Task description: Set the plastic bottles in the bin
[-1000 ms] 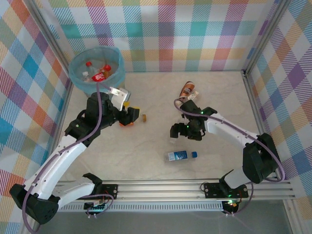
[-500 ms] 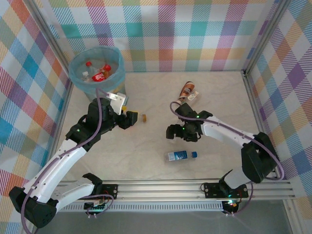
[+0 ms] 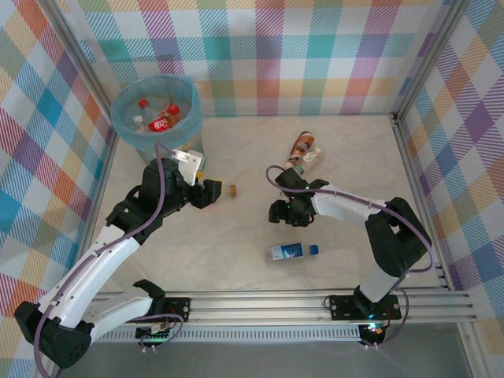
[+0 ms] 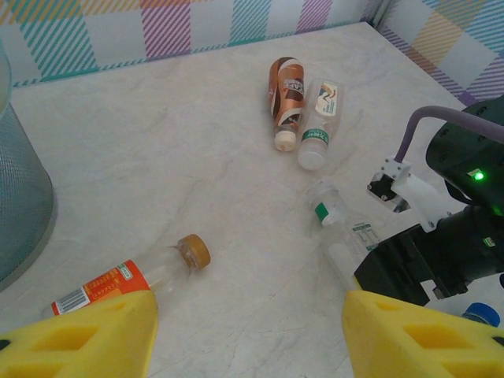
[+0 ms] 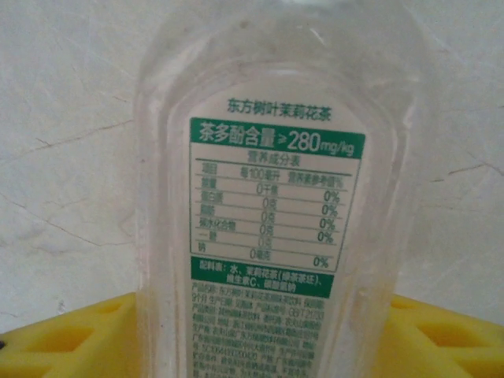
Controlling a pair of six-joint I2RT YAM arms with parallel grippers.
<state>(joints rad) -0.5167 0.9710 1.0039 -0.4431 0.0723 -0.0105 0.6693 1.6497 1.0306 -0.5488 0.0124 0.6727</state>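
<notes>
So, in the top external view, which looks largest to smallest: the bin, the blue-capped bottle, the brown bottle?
1. Round translucent grey-blue bin
2. Clear blue-capped plastic bottle
3. Brown plastic bottle, looking somewhat shorter

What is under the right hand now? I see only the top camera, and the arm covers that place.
Observer: The right wrist camera shows a clear bottle with a green and white label between the yellow fingers of the right hand; they touch both its sides.
Operator: And the left hand, is something in it?
Observer: No. On the left wrist camera the left hand has its fingers wide apart with bare table between them; a bottle with an orange label lies just ahead of one finger, not gripped.
Operator: Which bottles lie at the far side?
Observer: Two, side by side: a brown bottle and a second clear bottle with a white label.
</notes>
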